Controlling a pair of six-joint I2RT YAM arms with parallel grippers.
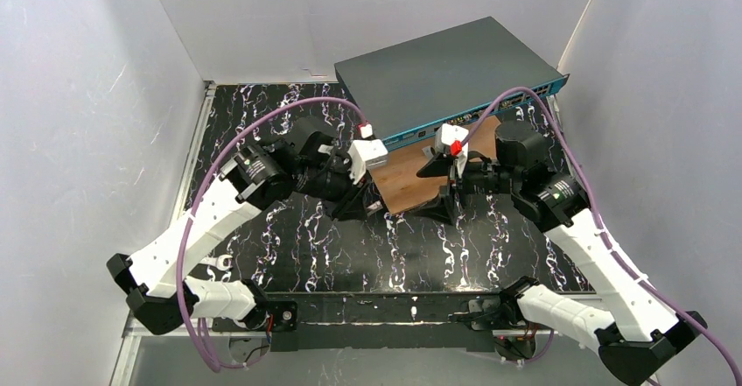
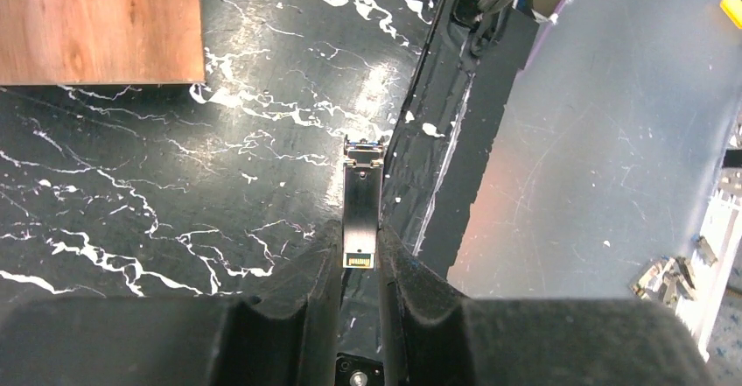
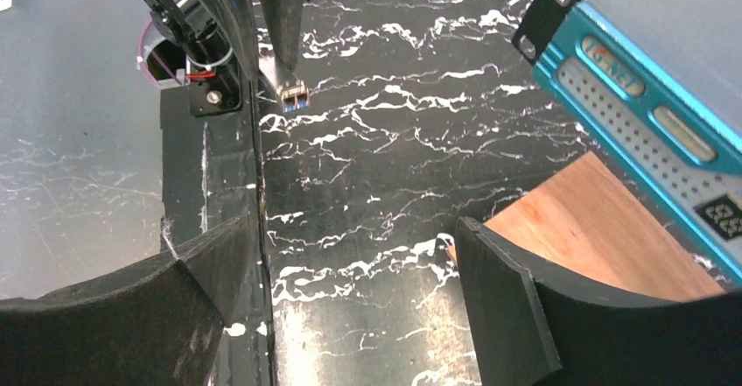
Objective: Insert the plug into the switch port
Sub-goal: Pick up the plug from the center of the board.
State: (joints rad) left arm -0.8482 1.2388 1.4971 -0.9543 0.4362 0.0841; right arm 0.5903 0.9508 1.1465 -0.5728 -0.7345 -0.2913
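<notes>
Holding plug (image 2: 360,207) in clenched left jaws over worktop (image 2: 131,185), well apart from switch (image 1: 446,71), with right jaws spread, empty. Could tilt in that narrow pinch and jam against port edge.

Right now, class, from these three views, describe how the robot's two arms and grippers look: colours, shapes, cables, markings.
The left arm and right arm have rounded white shells joined by black cylindrical joints. A purple cable loops along each. A white block with a red tab sits at each wrist. The left gripper and right gripper have broad matte black fingers.
</notes>
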